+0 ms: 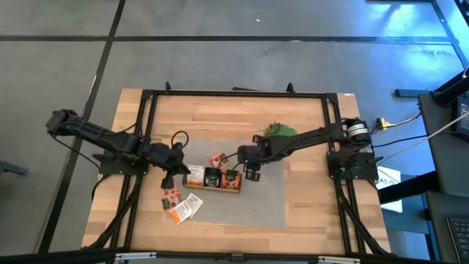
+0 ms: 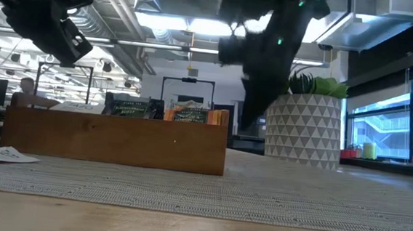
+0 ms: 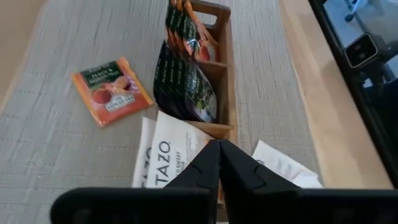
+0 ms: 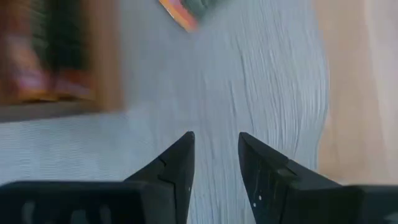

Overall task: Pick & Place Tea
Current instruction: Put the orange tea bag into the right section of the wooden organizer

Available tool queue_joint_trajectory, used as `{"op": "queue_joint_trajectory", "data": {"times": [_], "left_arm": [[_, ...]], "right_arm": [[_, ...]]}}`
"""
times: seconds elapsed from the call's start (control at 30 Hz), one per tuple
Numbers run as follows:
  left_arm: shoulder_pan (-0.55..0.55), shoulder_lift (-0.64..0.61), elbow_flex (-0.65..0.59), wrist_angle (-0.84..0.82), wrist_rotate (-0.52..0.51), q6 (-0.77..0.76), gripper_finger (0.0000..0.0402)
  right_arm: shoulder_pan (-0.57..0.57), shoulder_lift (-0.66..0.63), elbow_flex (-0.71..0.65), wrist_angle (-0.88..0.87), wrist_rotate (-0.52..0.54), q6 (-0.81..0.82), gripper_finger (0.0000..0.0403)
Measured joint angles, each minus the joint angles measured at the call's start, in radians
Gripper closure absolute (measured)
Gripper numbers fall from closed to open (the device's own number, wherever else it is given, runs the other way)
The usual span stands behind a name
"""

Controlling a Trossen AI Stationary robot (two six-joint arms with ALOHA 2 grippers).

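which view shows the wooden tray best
The left wrist view: the wooden tray shows its compartments with tea sachets standing inside. The high view shows it small, the low view only its side wall, and the right wrist view a blurred corner.

Bright overhead light; right-wrist view blurred

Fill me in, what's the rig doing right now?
It is sorting tea sachets into the wooden tray on the grey mat. The left claw is shut, with nothing visible between its fingers, above the tray's end compartment, where white sachets sit. Dark sachets and orange ones fill the other two compartments. The right claw is open and empty over bare mat beside the tray. Loose sachets lie on the mat, including a peach one. A potted plant stands behind.
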Motion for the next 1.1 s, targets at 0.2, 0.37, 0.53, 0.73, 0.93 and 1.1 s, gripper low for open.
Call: {"op": "queue_joint_trajectory", "data": {"times": [0.2,0.37,0.53,0.73,0.93,1.1], "left_arm": [[0.011,0.0,0.0,-0.001,0.0,0.059,0.0399],[0.009,0.0,0.0,-0.011,0.001,0.045,0.0396],[0.009,0.0,0.0,-0.038,-0.014,0.025,0.0397],[0.009,0.0,0.0,-0.039,-0.036,0.023,0.0397],[0.009,0.0,0.0,-0.126,-0.208,-0.002,0.0399],[0.01,0.014,0.0,-0.233,-0.442,-0.081,0.0397]], "right_arm": [[0.0,0.115,0.11,-0.212,0.073,0.073,0.0276],[-0.004,0.155,0.151,-0.357,0.116,0.143,0.0276],[-0.021,0.155,0.136,-0.438,0.12,0.195,0.0276],[-0.026,0.155,0.126,-0.411,0.172,0.193,0.0276],[-0.024,0.155,0.127,-0.249,0.171,0.129,0.0276],[-0.024,0.155,0.127,-0.106,0.128,0.063,0.0276]]}}
